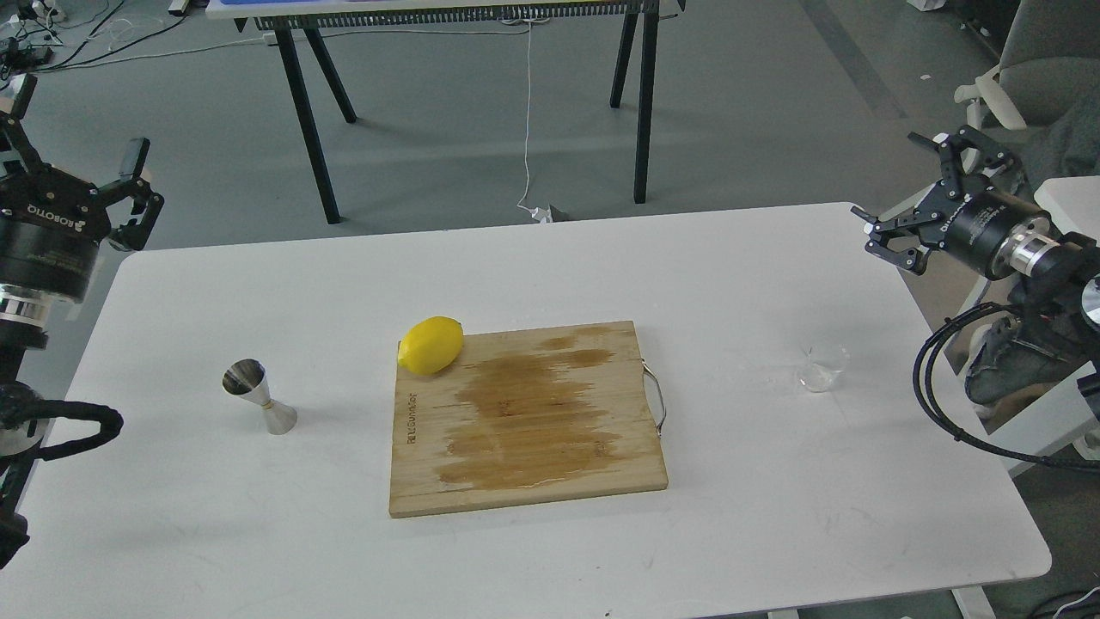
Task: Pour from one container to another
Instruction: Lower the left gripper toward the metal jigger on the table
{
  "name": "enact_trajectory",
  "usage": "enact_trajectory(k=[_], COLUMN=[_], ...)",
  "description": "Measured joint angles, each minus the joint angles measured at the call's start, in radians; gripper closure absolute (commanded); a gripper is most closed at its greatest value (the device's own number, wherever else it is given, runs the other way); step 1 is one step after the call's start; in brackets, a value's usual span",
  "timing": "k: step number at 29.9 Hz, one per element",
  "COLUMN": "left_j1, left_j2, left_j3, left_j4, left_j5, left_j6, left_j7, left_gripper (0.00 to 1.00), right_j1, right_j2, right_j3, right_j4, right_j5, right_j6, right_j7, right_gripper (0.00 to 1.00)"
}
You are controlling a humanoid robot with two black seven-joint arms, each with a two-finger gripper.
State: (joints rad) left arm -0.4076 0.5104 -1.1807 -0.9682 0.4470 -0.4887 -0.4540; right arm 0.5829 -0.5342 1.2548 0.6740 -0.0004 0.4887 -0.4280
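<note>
here, at the far left corner of the white rectangular table (258,550), the left gripper (73,146) hangs off the table's edge, above the grey floor, with its black fingers (133,159) spread wide and nothing between them. its thick black wrist shows white lettering.

next, near the left edge of the table and about midway along it, the small shiny stainless-steel double-cone jigger (259,396) stands upright on its lower cone, its open upper cup tipped a little toward the view. it sits well apart from the left gripper.

in the middle of the table lies the rectangular light wooden cutting board (524,464), its surface marked by a broad darker wet-looking stain. a thin metal handle (657,397) is fixed to its right side. the yellow oval lemon (432,345) rests on the far left corner of the board, slightly overhanging its left side.

toward the right edge of the table stands the small clear glass beaker-like cup (823,368), upright, well apart from the board and from the jigger. whether it holds anything cannot be told.

beyond the far right corner of the table, the right gripper (918,193) is raised off the table's edge, its black fingers (889,249) splayed apart and holding nothing. it is well away from the glass cup. black cables (932,387) loop down below its arm, beside the table's right edge.
</note>
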Motion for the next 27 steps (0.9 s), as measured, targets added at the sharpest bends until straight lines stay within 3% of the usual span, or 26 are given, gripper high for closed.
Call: enact_trajectory(k=[8, 16, 22, 27], left_j1=[0.000, -0.039, -0.132, -0.177], left_j2=[-0.003, 0.012, 0.068, 0.101], left_j3=[0.001, 0.016, 0.004, 0.001], left_j4=[0.007, 0.098, 0.100, 0.043], left_j5=[-0.003, -0.077, 0.240, 0.553], left_j6=[0.000, 0.000, 0.000, 0.000], left_j7=[0.006, 0.005, -0.031, -0.035], left_gripper=[0.01, 0.01, 0.01, 0.01], right_j1=[0.000, -0.003, -0.010, -0.016], right_j2=[-0.001, -0.003, -0.013, -0.011], right_j3=[0.003, 0.008, 0.024, 0.029], right_j4=[0.001, 0.000, 0.002, 0.003], right_j5=[0.002, 0.002, 0.003, 0.004], right_j6=[0.000, 0.000, 0.000, 0.000], right_j7=[0.000, -0.001, 0.000, 0.000], right_gripper=[0.00, 0.00, 0.00, 0.00])
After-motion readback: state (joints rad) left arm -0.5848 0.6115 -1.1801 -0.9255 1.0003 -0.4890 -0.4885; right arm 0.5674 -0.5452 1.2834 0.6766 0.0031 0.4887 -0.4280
